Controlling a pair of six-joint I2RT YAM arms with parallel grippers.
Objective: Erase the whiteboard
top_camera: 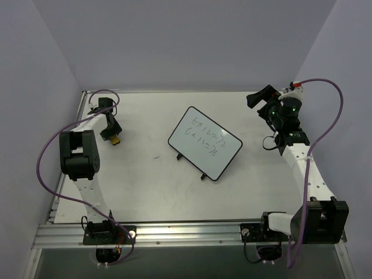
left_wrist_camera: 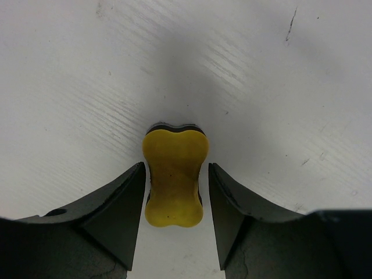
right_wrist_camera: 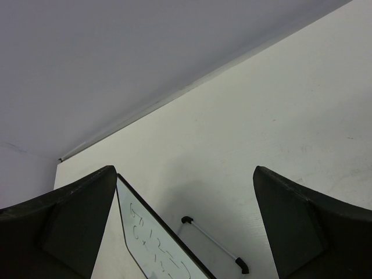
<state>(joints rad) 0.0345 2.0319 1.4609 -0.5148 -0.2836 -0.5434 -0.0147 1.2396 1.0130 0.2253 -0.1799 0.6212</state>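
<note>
The left gripper (left_wrist_camera: 176, 168) has its jaws partly open around a yellow eraser (left_wrist_camera: 174, 181). Both dark fingertips (left_wrist_camera: 136, 174) are at its sides, but it is not yet pinched between them. The eraser is bone-shaped with a dark layer underneath, and it sits over the bare white table (left_wrist_camera: 70, 87). From above, this gripper is at the far left of the table, well apart from the whiteboard (top_camera: 204, 142).

The right gripper (right_wrist_camera: 186, 174) has its jaws spread wide and holds nothing. It is raised at the far right, and its camera looks across the table to the whiteboard's edge at lower left.

The whiteboard lies near the table's middle, turned at an angle to the edges. Its two small black feet (top_camera: 179, 156) point towards the arms. Two lines of dark handwriting (top_camera: 203, 139) cover its face.
</note>
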